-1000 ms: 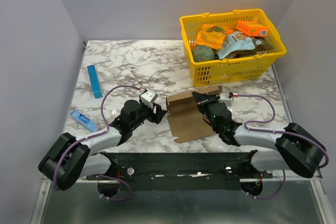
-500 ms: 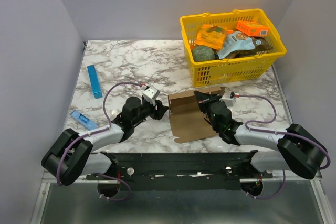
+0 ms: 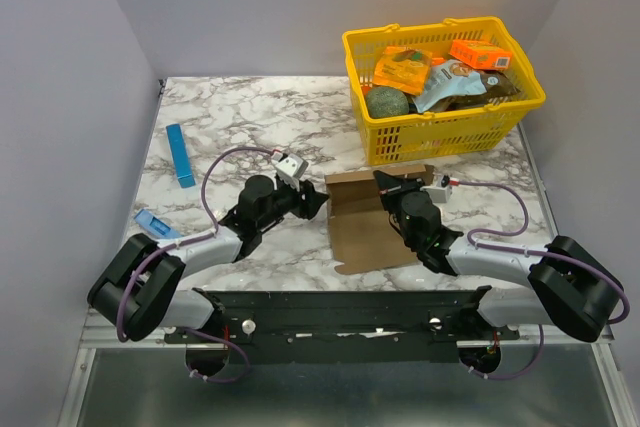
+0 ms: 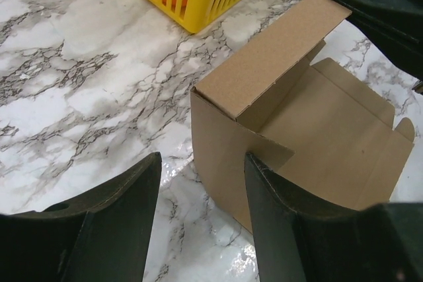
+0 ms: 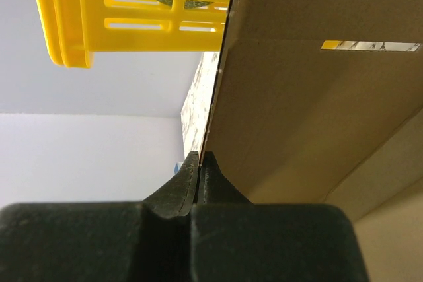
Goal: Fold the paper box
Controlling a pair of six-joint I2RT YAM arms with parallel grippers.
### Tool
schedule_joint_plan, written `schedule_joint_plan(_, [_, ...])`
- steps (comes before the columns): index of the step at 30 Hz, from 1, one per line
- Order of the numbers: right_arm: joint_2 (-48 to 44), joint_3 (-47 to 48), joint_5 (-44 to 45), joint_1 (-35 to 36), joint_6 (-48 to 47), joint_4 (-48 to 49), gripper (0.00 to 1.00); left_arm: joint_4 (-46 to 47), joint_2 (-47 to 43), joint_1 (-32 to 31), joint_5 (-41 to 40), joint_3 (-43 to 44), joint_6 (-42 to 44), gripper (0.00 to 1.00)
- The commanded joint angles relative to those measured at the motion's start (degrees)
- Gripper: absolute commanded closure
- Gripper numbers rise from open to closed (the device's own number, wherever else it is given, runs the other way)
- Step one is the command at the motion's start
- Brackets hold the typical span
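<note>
Now, paper box partly folded — right fingers pinching its upright flap, left fingers spread beside its corner

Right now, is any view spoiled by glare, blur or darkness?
Top external: even light, soft shadows, the paper box sharp. Left wrist: bright glare on the table beside the box. Right wrist: the right gripper is black, almost without detail.

Bare table lies open left of the box, around the left gripper. The basket stands just behind the box; the gap between seems narrow, though hard to judge.
</note>
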Motion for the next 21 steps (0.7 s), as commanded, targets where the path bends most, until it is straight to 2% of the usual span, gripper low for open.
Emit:
schedule_joint_plan(1, [0.99,0.62,-2.58,1.11,-0.69,-4.15,0.99,5.84,0.32,-0.74,2.08,2.72,-1.78,0.37])
schedule_joint_plan(21, [1.96,0.44,-3.19,1.11,-0.25,-3.98,0.99,0.04,5.25,-0.83,-0.73,10.18,-1.08,0.38])
